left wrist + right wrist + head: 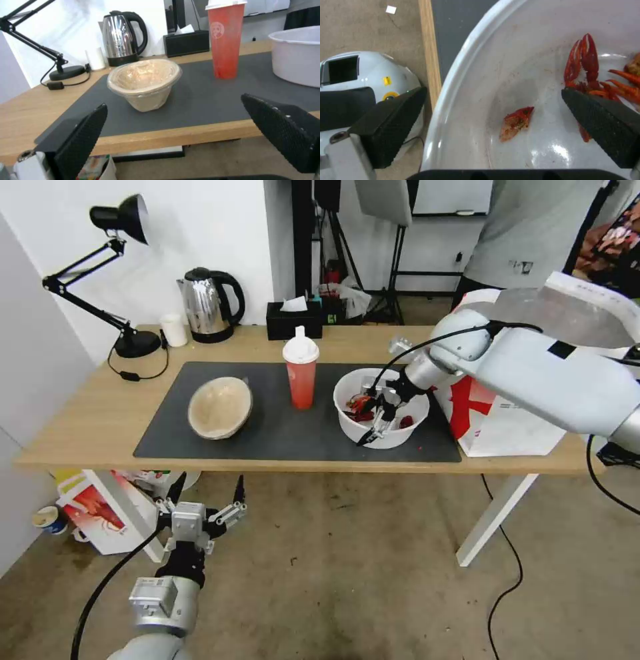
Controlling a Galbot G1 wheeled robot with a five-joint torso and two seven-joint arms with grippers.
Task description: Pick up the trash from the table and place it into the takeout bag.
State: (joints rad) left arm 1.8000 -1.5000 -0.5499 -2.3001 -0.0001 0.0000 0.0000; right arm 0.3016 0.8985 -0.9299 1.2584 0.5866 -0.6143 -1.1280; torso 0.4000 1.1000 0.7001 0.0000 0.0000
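Right gripper spread over the white bowl's near rim; left gripper released below the table's near edge.

Nearest, the left gripper hangs above the floor with ribbed black fingers apart, empty. On the light-wood table a dark matte mat carries three trash items: a tilted beige pulp bowl at left, a tall red cup with a white lid in the middle, and a glossy round white bowl of red shell scraps at right. The right gripper straddles that bowl's rim, one finger outside, one inside, not clenched. The boxy white-and-red bag stands just right of it, partly behind the arm. Farther back: one steel kettle, one black tissue box, one black lamp.
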